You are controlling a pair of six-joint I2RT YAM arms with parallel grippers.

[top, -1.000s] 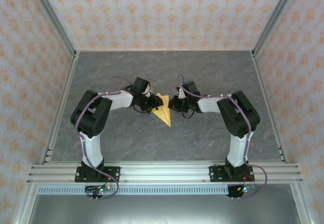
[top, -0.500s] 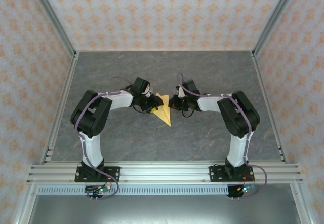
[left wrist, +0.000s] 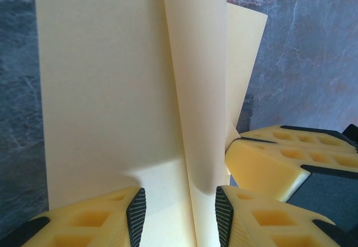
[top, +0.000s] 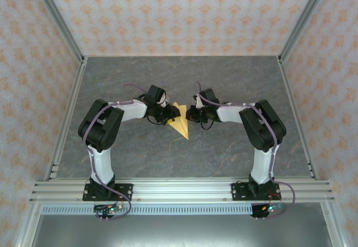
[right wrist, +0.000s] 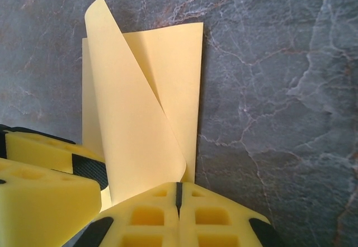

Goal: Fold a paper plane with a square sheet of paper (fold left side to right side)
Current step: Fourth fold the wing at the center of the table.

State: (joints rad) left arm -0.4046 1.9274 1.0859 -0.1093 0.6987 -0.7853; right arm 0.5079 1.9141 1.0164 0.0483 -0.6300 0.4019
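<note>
**A:** Paper, dead centre! The yellow sheet (top: 180, 124) lies on the grey table (top: 235, 85), hemmed in by both arms, with its narrow tip toward the near edge.

**B:** And one flap (right wrist: 126, 124) stands up off it, curling over. Look at the right fingers (right wrist: 145, 219): they're pressed tight together with no gap, and the foot of that curl runs straight into their seam. I read that as a pinch on the flap's edge.

**A:** And the left fingers (left wrist: 84, 224)?

**B:** Spread apart, straddling the raised fold. The paper passes between the black pads without being clamped.

**A:** How does this stuff handle?

**B:** Featherweight and floppy, I'd say. It bows under its own weight and goes wherever it's pushed, and it probably springs back until a crease is pressed in. Thin as it is, a hard tug could tear it or leave a wrinkle nobody wants.

**A:** So where do you take hold?

**B:** At the free edge of the flap, near a corner, with a light pinch. The other side should press the flat part down against the table, because a smooth sheet on that smooth top will likely skate.
</note>
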